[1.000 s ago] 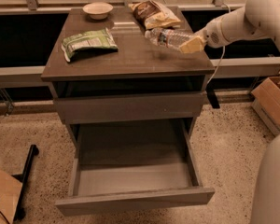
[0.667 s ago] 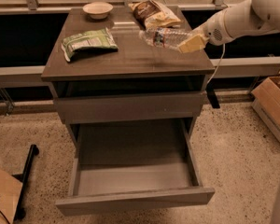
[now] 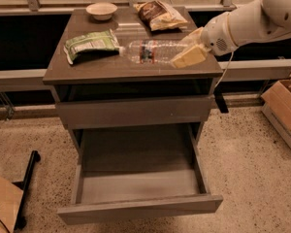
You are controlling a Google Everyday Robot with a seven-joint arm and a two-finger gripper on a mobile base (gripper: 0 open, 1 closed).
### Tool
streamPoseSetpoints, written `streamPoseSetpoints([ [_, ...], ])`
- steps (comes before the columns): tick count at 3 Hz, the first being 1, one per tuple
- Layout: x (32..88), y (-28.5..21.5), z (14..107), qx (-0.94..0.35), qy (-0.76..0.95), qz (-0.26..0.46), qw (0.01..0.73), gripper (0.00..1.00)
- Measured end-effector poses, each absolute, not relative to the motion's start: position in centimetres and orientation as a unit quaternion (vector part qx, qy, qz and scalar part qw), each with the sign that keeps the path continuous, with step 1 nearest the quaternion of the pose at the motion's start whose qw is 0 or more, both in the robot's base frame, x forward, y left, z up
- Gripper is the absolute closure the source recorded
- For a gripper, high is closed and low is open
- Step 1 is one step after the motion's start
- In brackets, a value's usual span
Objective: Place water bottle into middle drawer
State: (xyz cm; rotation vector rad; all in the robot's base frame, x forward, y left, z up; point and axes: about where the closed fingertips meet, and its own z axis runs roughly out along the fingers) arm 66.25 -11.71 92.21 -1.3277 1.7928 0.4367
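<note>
Water bottle (image 3: 153,51) and my gripper (image 3: 184,49) have both shifted left and toward the front edge of the counter (image 3: 106,68) versus a second ago. My gripper is a little higher too. Snack bags, bowl and drawers: same spots.

Left to right on the counter:
- Green snack bag (image 3: 89,45) lies flat on the left side.
- Small pale bowl (image 3: 101,9) sits at the back left, its pale inside and outer side visible.
- Water bottle lies on its side mid-counter, white cap pointing left, just beside the green bag's right end. Can't tell if they touch. It has a clear crinkly body with a dark red-and-blue label band round the middle. Can't tell if it rests on the counter or hangs just above.
- Brown snack bag (image 3: 160,14) sits behind it, at the back.
- Jaws are at the bottle's base end, one yellowish jaw on each side, clamped on it.

Below the counter, the upper drawer front (image 3: 131,111) is almost closed, with a dark gap above. The middle drawer (image 3: 136,208) is pulled well out, paler grey floor showing.

Far right on the floor is a cardboard box (image 3: 283,106), contents unclear.
</note>
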Motion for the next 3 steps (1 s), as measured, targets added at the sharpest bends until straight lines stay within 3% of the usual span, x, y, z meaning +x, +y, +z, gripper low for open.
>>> streamPoseSetpoints([
  [3, 58.0, -7.4, 86.0, -0.498, 0.734, 0.211, 0.411, 1.0],
])
